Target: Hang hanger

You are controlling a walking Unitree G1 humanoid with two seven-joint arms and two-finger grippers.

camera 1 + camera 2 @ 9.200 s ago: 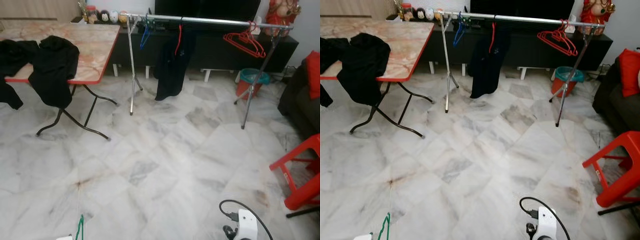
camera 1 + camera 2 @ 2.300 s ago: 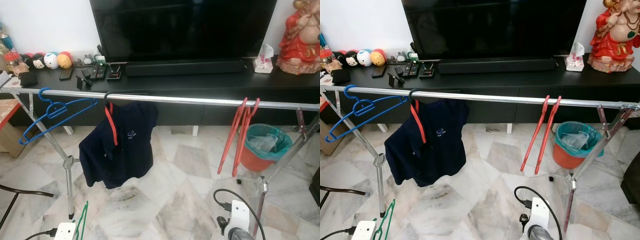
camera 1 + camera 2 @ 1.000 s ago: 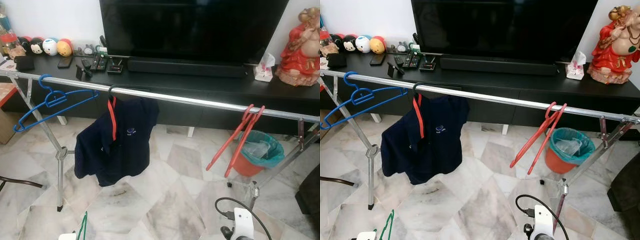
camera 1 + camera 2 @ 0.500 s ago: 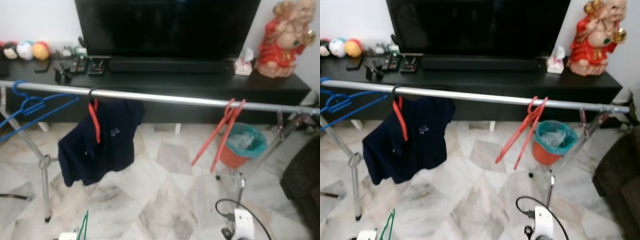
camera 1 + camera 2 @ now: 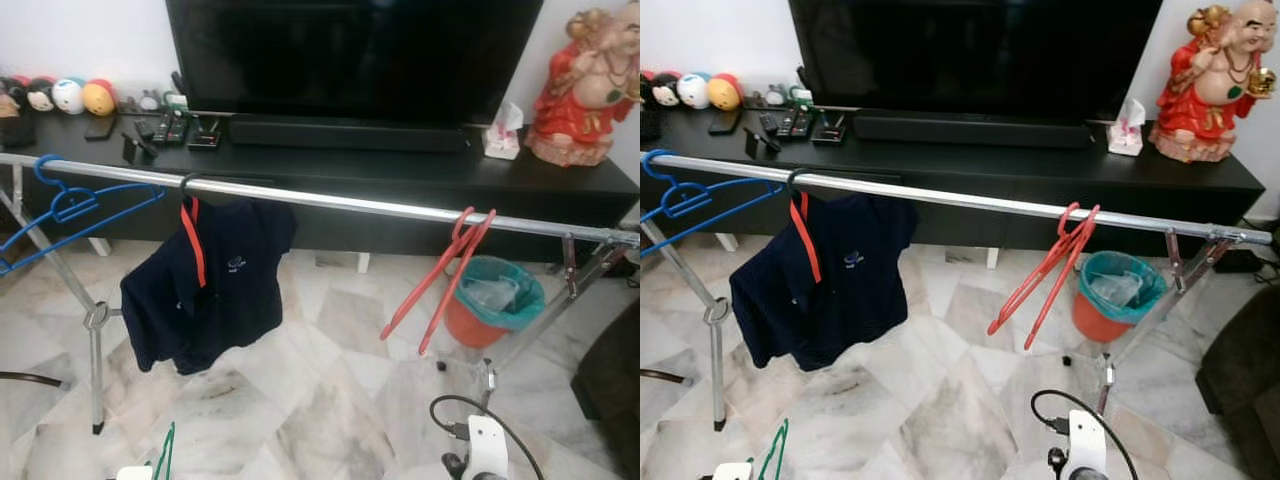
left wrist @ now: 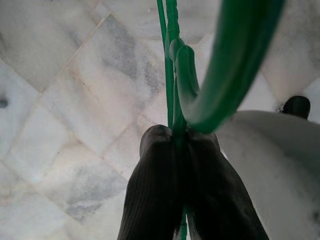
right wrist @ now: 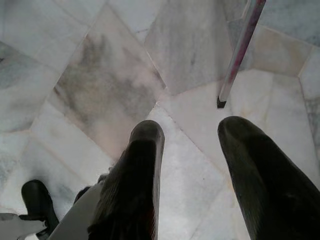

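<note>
Marble floor [image 5: 330, 400] under clothes rail [image 5: 330, 201]

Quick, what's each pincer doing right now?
Left pincer: closed on the green hanger.
Right pincer: open, empty, above the marble floor.

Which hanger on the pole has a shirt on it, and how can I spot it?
Find the long silver metal pole before the black TV cabinet. Between the empty blue plastic hanger and the pair of empty red plastic hangers hangs a dark navy shirt. Its hanger alone carries clothing.
</note>
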